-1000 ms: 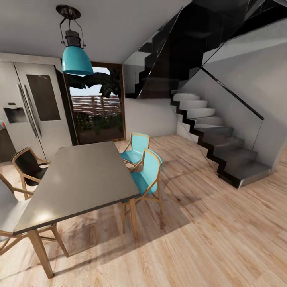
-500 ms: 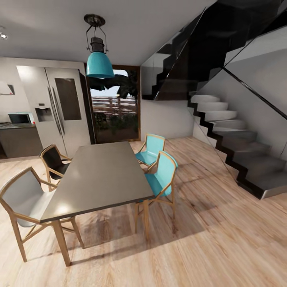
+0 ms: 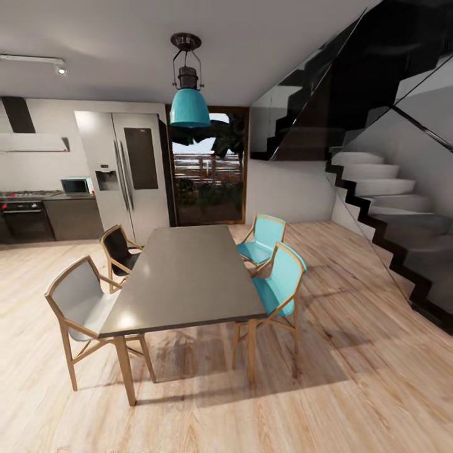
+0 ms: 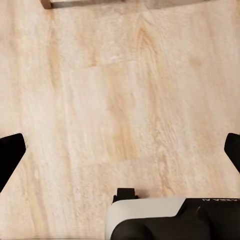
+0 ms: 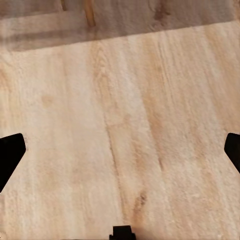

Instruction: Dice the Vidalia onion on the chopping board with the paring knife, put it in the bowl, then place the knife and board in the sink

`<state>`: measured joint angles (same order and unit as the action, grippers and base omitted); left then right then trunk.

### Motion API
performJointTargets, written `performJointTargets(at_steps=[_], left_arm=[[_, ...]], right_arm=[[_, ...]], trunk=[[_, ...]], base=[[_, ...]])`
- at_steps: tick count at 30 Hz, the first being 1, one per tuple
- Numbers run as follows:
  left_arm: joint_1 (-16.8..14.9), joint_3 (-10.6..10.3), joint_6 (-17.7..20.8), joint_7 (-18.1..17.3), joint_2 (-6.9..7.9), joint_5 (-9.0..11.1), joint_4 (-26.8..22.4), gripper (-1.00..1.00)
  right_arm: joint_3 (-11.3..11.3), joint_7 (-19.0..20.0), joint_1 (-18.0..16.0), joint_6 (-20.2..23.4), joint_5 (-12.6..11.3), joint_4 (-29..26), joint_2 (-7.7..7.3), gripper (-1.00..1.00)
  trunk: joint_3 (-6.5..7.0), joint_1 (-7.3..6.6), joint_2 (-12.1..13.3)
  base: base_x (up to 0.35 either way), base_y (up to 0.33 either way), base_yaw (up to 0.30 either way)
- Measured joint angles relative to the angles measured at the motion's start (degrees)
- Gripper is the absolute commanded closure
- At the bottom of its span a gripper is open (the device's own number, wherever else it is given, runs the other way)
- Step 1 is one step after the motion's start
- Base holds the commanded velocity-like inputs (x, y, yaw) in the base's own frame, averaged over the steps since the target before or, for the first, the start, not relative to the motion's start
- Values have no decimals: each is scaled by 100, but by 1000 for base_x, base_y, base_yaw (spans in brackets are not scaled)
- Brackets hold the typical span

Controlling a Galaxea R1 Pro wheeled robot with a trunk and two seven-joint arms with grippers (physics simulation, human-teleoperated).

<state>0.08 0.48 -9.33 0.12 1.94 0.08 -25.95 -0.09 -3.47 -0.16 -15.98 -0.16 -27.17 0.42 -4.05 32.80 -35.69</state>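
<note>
The onion, diced onion, sink, chopping board, paring knife and bowl are out of view. Far off at the left, a stretch of kitchen countertop (image 3: pixel 72 197) on dark cabinets carries a microwave (image 3: pixel 75 185). In the left wrist view my left gripper (image 4: pixel 120 155) is open, its black fingertips (image 4: pixel 11 155) wide apart over bare wooden floor. My right gripper (image 5: pixel 120 152) is open the same way, its fingertips (image 5: pixel 11 152) at the frame's edges with only floor between them.
A grey dining table (image 3: pixel 185 277) stands straight ahead. Two turquoise chairs (image 3: pixel 277 286) flank its right side; a grey chair (image 3: pixel 78 302) and a black one (image 3: pixel 119 251) its left. A staircase (image 3: pixel 390 207) rises at the right. Beyond the table are a steel fridge (image 3: pixel 129 173) and a stove (image 3: pixel 25 214).
The head camera has swung left: table and stairs slid right in the picture, and the kitchen counter, stove and range hood came into view. Nothing in the room itself moved.
</note>
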Motion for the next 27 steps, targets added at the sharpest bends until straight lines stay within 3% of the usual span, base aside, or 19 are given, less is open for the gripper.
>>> performJointTargets(at_steps=[27], left_arm=[[0,0,4,3,1,0,-8,-100]], right_arm=[[0,-5,-1,4,6,-3,0,-100]], trunk=[[541,-593,1077]], base=[[0,0,274]])
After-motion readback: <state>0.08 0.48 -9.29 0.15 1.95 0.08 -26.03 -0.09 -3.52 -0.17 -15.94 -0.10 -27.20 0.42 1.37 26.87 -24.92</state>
